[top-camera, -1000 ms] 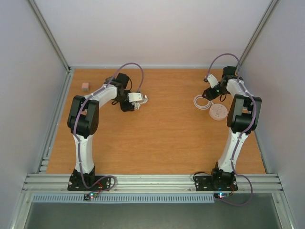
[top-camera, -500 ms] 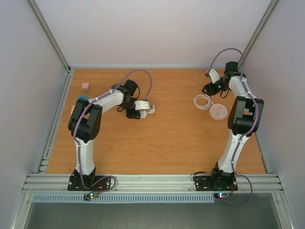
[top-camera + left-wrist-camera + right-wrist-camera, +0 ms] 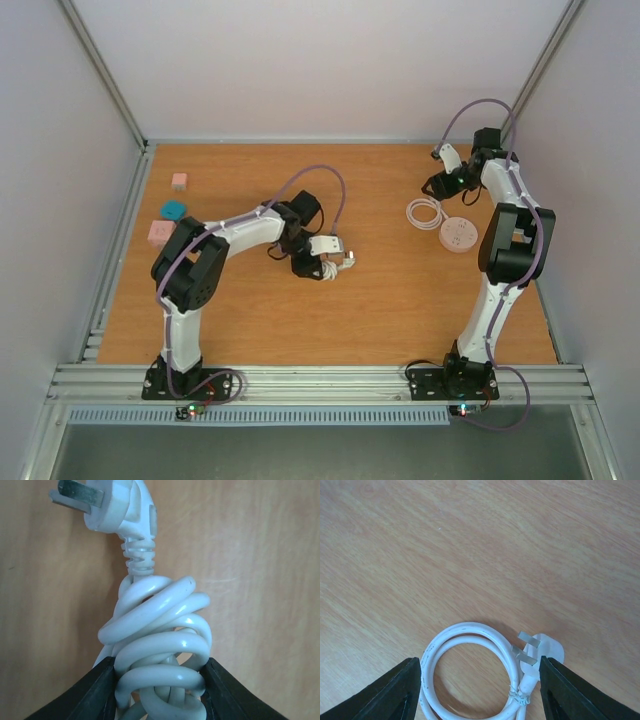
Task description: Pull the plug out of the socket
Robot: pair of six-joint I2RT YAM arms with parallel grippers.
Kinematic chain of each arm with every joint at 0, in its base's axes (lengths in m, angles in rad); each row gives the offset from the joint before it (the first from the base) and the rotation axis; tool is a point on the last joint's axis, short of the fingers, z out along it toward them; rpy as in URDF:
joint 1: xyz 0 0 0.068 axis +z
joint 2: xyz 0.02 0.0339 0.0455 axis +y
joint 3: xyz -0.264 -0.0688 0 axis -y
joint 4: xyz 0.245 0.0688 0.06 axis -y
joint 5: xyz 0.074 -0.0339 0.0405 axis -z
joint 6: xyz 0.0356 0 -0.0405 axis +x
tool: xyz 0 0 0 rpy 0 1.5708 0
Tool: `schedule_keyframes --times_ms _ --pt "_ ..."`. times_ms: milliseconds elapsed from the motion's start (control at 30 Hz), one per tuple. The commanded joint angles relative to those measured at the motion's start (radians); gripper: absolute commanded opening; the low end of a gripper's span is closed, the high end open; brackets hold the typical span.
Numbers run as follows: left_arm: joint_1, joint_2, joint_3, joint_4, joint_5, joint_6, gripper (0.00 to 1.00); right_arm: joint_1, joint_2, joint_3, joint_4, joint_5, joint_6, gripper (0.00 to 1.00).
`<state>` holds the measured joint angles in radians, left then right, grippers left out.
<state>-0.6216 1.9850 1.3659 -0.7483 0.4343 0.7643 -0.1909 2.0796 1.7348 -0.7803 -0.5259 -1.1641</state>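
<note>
My left gripper (image 3: pixel 338 263) is shut on a bundle of white cable (image 3: pixel 165 645), the jaws pressing its two sides (image 3: pixel 159 672). The bundle's white plug (image 3: pixel 122 507) points away from the fingers with its metal prongs bare, above the wooden table. My right gripper (image 3: pixel 438 186) is open at the back right, its fingers spread wide (image 3: pixel 479 662). Below it a second white cable loop (image 3: pixel 462 630) lies flat on the table with its plug (image 3: pixel 546 652) free, prongs showing. A round pinkish socket (image 3: pixel 458 236) lies beside that loop (image 3: pixel 424 213).
A small pink block (image 3: pixel 179 181), a teal block (image 3: pixel 174 209) and another pink block (image 3: pixel 158 232) lie at the table's left side. Grey walls close in the left, back and right. The metal rail (image 3: pixel 320 380) runs along the near edge.
My left arm has swung right and nearer with the cable bundle in its grip, uncovering the teal and pink blocks. My right gripper shifted slightly toward the back, then held still.
</note>
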Motion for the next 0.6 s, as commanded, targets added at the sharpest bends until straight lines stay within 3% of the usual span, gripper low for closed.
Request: schedule_keyframes --times_ms 0,367,500,567 --pt "-0.080 -0.015 -0.050 0.031 0.099 -0.135 0.39 -0.002 -0.057 0.001 -0.020 -0.032 0.006 0.66" --pt "-0.226 0.061 0.006 0.165 0.076 -0.331 0.39 0.002 -0.082 -0.032 -0.025 -0.052 0.003 0.66" --pt "-0.234 0.083 0.066 0.170 0.068 -0.393 0.45 0.002 -0.118 -0.083 -0.002 -0.058 0.006 0.66" --pt "-0.232 0.072 0.085 0.162 0.064 -0.407 0.57 0.003 -0.141 -0.112 0.010 -0.064 0.007 0.66"
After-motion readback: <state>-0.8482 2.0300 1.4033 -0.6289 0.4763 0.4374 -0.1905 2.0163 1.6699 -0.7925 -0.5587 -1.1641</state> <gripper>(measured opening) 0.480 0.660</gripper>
